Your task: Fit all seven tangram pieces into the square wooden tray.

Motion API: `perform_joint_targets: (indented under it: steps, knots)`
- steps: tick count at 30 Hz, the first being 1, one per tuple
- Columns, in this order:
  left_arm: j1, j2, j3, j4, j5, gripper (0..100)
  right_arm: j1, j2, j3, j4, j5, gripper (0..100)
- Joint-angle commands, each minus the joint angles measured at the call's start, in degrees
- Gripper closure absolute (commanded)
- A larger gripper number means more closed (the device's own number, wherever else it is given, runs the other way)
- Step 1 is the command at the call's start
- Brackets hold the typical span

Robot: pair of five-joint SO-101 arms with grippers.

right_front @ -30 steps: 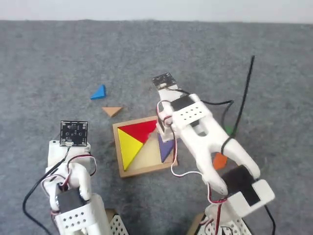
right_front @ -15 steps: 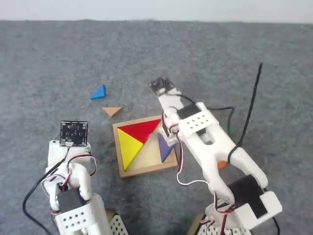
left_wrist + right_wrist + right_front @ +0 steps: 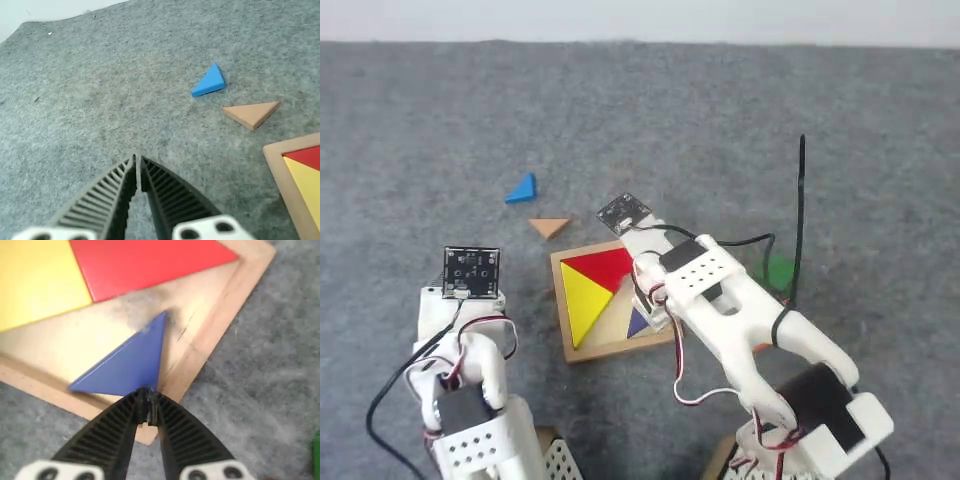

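From above, the square wooden tray (image 3: 560, 300) lies on the grey felt counter (image 3: 770, 120) between the two arms. Inside it, a large red triangle (image 3: 603, 267) fills the 12 o'clock side and a large yellow triangle (image 3: 582, 300) the 9 o'clock side. A violet-blue triangle (image 3: 638, 322) lies toward 4 o'clock, partly under the white right arm (image 3: 740, 320), which leans over the tray from 5 o'clock. A tan wooden triangle (image 3: 550, 227) lies just off the tray's 11 o'clock corner, with a small blue triangle (image 3: 523, 188) farther out the same way. A green piece (image 3: 779, 270), its shape unclear, sits at about 3 o'clock from the tray. The left arm (image 3: 465, 390) stands at 8 o'clock, apart from the tray.

On the left wrist camera, the left hand (image 3: 137, 160) hangs over bare felt, its fingers pressed together with only a thin slit between them and nothing in them. The small blue triangle (image 3: 210, 82), the tan triangle (image 3: 251, 112) and a corner of the tray (image 3: 280, 175) lie beyond it.

On the right wrist camera, the right hand (image 3: 148, 402) has its fingers pressed together. The tips meet at a corner of the violet-blue triangle (image 3: 127, 365), which lies flat on the tray floor beside the rim (image 3: 218, 315). Bare wood separates it from the red (image 3: 145, 260) and yellow (image 3: 35, 280) triangles.
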Motion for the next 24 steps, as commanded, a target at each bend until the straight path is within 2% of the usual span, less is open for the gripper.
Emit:
perform_joint_targets:
  steps: [1,5,9,15,24]
  knots:
    - [0.09,0.35,-0.4,0.53,-0.7,98,1.89,-4.88,-5.19,4.88,4.48,99.1]
    - [0.18,0.35,-0.4,0.53,-0.7,98,4.35,-9.36,-9.49,7.69,5.19,99.1]
    - [0.18,0.35,-0.4,0.53,-0.7,98,-1.19,-9.1,-9.49,0.22,5.19,99.1]
    - [0.18,0.35,-0.4,0.53,-0.7,98,-6.29,-0.04,-9.93,-7.96,5.27,99.1]
    - [0.09,0.35,-0.4,0.62,-0.7,98,-3.3,7.34,-9.58,-6.37,5.8,99.1]
